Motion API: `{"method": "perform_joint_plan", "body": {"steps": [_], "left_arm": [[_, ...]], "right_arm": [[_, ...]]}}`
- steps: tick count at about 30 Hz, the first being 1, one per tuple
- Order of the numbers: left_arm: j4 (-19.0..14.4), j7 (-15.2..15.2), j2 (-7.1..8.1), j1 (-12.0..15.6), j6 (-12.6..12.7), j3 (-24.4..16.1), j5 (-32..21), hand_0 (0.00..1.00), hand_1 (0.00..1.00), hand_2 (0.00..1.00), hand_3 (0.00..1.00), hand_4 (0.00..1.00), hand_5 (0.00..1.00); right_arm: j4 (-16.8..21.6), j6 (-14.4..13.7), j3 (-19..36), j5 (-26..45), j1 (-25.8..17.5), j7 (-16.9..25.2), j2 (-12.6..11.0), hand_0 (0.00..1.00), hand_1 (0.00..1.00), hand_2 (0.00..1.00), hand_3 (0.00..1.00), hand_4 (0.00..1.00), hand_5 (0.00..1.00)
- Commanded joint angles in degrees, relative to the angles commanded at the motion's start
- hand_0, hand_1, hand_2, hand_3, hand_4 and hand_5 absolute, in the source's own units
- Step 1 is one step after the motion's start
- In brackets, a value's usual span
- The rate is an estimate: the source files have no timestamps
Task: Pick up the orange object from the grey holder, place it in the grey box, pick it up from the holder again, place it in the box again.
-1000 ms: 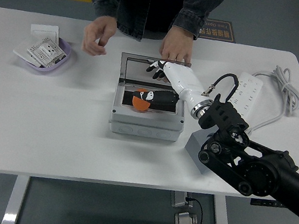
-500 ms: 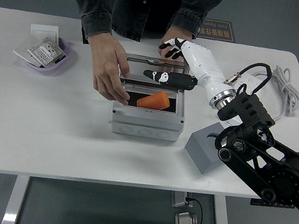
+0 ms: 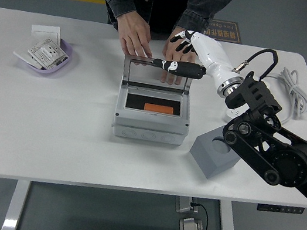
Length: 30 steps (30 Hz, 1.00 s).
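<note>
Orange wedge-shaped object [image 3: 158, 108] lying flat inside the grey rectangular plastic box [image 3: 150, 125], near the table's middle. White-and-black right robot hand [image 3: 183, 53] poised above the box's clear raised lid [image 3: 156, 74], thumb stretched along its top edge, fingers loosely spread, empty. Person's two hands [image 3: 134, 36] resting on the white table [image 3: 51, 121] just behind the lid, toward the far edge. Grey block holder [image 3: 213, 155] right of the box, vacant. Purple bowl of packets [image 3: 50, 55] toward the left edge.
</note>
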Motion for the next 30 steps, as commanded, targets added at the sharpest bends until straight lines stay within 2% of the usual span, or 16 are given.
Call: {"method": "perform_joint_plan", "body": {"steps": [4, 5, 10, 11, 20, 25, 30], "left_arm": [[0.0, -0.1, 0.06, -0.2, 0.0, 0.6, -0.5, 0.665, 0.720, 0.612, 0.615, 0.494, 0.042], [0.0, -0.1, 0.07, -0.2, 0.0, 0.7, -0.6, 0.665, 0.720, 0.612, 0.614, 0.493, 0.041], [0.0, -0.1, 0.10, -0.3, 0.0, 1.0, -0.7, 0.665, 0.720, 0.612, 0.614, 0.493, 0.041], [0.0, -0.1, 0.09, -0.3, 0.0, 1.1, -0.8, 0.665, 0.720, 0.612, 0.614, 0.493, 0.041], [0.0, -0.3, 0.08, -0.5, -0.1, 1.9, -1.2, 0.665, 0.720, 0.612, 0.613, 0.495, 0.041], [0.0, -0.7, 0.05, -0.6, -0.1, 3.1, -2.2, 0.665, 0.720, 0.612, 0.613, 0.495, 0.042], [0.0, -1.0, -0.06, -0.5, -0.2, 4.0, -3.0, 0.665, 0.720, 0.613, 0.614, 0.496, 0.043]], "right_arm": [[-3.2, -0.5, -3.0, 2.3, 1.9, 0.7, 1.4, 0.729, 0.666, 0.655, 0.672, 0.998, 0.752], [-3.9, -0.7, -3.7, 2.9, 2.3, 0.9, 1.7, 0.775, 0.710, 0.690, 0.666, 0.998, 0.808], [-7.2, -1.6, -6.8, 5.5, 3.9, 2.3, 3.1, 0.775, 0.710, 0.690, 0.666, 0.998, 0.808], [-7.7, -1.8, -7.2, 5.8, 4.1, 2.5, 3.3, 0.784, 0.711, 0.693, 0.665, 0.998, 0.770], [-12.9, -3.2, -10.7, 9.9, 5.7, 4.6, 5.4, 0.783, 0.701, 0.689, 0.651, 0.998, 0.772], [-14.0, -3.5, -11.8, 11.2, 5.6, 5.0, 5.4, 0.778, 0.698, 0.683, 0.646, 0.998, 0.766], [-12.7, -3.5, -11.8, 10.6, 4.5, 4.8, 4.5, 0.774, 0.693, 0.678, 0.643, 0.998, 0.764]]}}
